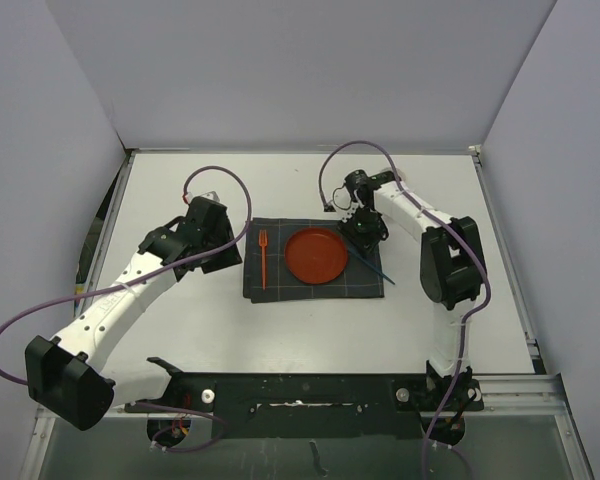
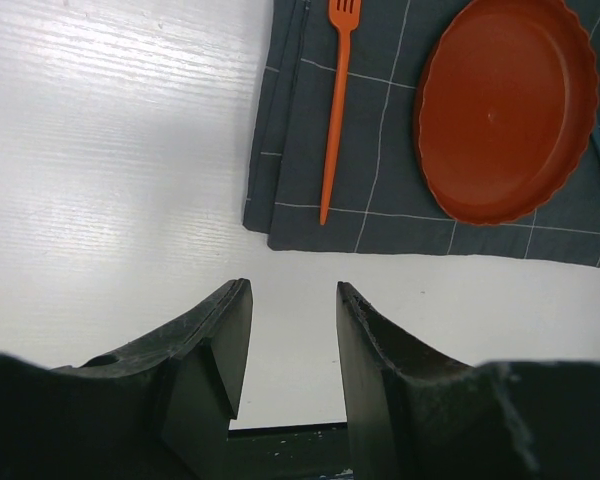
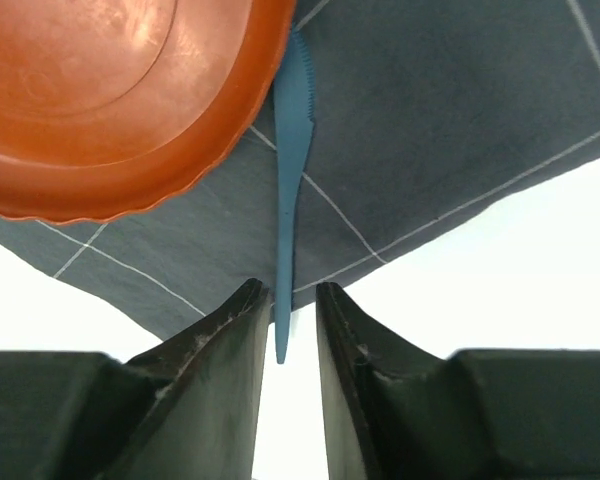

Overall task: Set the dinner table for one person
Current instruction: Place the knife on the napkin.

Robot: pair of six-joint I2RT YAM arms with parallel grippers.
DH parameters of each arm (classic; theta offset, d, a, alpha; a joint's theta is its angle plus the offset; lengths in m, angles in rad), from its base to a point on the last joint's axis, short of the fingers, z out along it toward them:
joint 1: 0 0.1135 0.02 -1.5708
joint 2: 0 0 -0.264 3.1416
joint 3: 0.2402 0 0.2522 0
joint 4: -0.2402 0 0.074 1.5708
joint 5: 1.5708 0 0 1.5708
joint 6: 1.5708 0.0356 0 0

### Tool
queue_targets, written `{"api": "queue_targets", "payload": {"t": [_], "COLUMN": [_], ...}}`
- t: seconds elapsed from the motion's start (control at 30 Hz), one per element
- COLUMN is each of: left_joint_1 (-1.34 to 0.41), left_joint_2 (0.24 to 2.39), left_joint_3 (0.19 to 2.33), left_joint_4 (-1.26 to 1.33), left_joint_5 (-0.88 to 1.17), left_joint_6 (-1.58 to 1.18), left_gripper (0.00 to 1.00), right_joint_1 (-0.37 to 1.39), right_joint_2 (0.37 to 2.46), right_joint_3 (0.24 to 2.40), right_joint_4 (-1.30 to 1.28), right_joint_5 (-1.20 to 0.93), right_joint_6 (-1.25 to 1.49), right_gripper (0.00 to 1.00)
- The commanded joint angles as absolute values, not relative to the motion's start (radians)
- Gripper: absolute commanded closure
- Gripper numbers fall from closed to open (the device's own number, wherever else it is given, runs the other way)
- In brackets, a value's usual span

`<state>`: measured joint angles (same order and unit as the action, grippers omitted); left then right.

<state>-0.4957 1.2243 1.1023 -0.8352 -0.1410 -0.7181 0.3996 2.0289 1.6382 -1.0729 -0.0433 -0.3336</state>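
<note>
On the white dinner table (image 1: 310,330) lies a dark grid-lined mat (image 1: 280,288). On the mat are an orange fork (image 1: 263,257) at the left, a red plate (image 1: 316,255) in the middle and a blue knife (image 1: 375,265) at the right. My right gripper (image 3: 292,287) straddles the knife's handle (image 3: 288,200). Its jaws are open, with a gap on the right side of the handle. The knife's blade tip runs beside the plate's rim (image 3: 110,100). My left gripper (image 2: 293,285) is open and empty over bare table, near the mat's left corner (image 2: 380,215).
Metal rails edge the table (image 1: 510,260). Grey walls close in the back and both sides. Purple cables loop over both arms (image 1: 220,175). In the left wrist view the fork (image 2: 335,110) and plate (image 2: 505,110) lie ahead of the fingers.
</note>
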Motion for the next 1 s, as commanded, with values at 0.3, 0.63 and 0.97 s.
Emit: {"api": "queue_targets", "payload": {"t": [0.3, 0.63, 0.97], "left_joint_1": [-0.495, -0.495, -0.495], "left_joint_2": [1.152, 1.126, 1.128], "left_joint_3": [1.132, 1.13, 1.132], "left_joint_4": [-0.843, -0.876, -0.888], "left_joint_5": [-0.16, -0.181, -0.183], "left_joint_6": [-0.726, -0.736, -0.739], "left_gripper": [0.62, 0.62, 0.62], "right_joint_1": [0.433, 0.424, 0.424], "right_joint_2": [2.004, 2.014, 2.033], "right_joint_3": [1.638, 1.588, 1.585], "right_joint_4": [-1.027, -0.96, -0.929], "right_joint_5": [-0.055, -0.08, -0.1], "right_joint_6": [-0.414, -0.42, -0.416], "right_gripper": [0.68, 0.68, 0.69]}}
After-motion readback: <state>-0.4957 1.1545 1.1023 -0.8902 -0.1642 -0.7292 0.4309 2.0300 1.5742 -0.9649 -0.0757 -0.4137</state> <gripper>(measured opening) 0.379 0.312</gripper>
